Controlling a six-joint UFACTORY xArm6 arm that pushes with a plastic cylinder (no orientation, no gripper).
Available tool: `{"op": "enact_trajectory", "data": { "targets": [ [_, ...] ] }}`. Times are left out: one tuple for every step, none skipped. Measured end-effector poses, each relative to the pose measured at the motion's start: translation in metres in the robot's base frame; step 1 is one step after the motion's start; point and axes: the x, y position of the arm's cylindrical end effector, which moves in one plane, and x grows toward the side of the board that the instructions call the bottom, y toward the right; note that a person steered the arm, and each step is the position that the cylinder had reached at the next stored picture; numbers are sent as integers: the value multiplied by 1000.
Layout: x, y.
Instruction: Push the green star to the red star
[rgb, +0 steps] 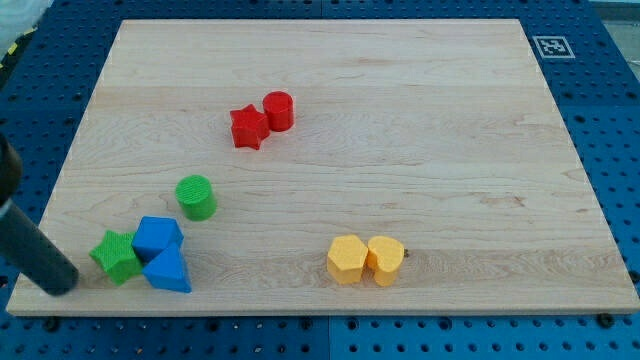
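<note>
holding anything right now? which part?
Nothing held: there is only a rod. My tip sits at the view's left of the green star, a small gap between, not touching it.

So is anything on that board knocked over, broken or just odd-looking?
Nothing stands out. The blocks lie flat in loose clusters on the wooden board: green star against two blue blocks at the view's bottom left, with my tip just left of it.

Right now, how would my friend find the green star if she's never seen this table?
Start at the wooden board's corner at the view's bottom left. A clump of three blocks sits there, and the green star is the one on the clump's left, touching the two blue blocks, with my tip just to its left. The other green block is a round cylinder standing alone; this one has points.
</note>
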Motion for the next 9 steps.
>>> {"op": "enact_trajectory", "data": {
  "targets": [
    [3,35],
    [3,38],
    [-6,38],
    [-30,38],
    [-53,38],
    [-75,38],
    [-85,48],
    [-90,73],
    [-113,92]
  ]
}}
